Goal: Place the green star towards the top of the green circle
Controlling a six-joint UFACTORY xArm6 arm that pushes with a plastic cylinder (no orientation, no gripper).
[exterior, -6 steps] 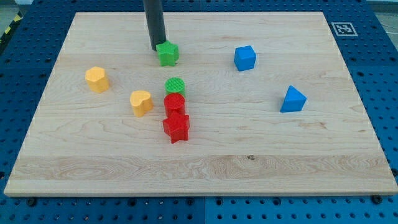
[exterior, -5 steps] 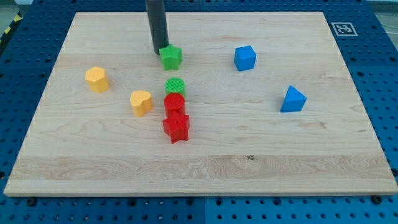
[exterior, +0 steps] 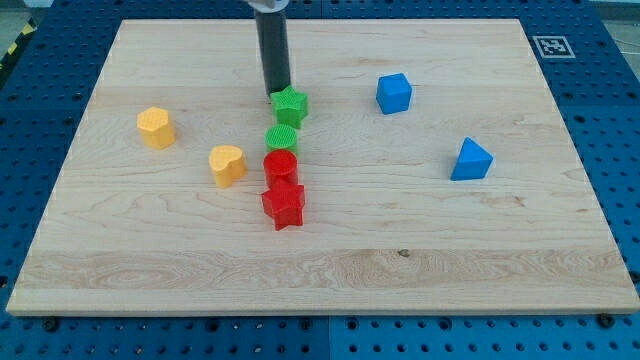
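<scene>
Bright, even light; sharp focus

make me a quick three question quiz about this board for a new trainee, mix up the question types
1. True or false: my tip sits at the upper-left edge of the green star.
2. Which block lies directly below the green circle in the view? A) yellow heart B) red circle C) blue cube
3. Fill in: the block nearest the view's right edge is the blue ____.

Key
1. True.
2. B, the red circle, with the red star below it.
3. Triangle: the blue triangle.
</scene>
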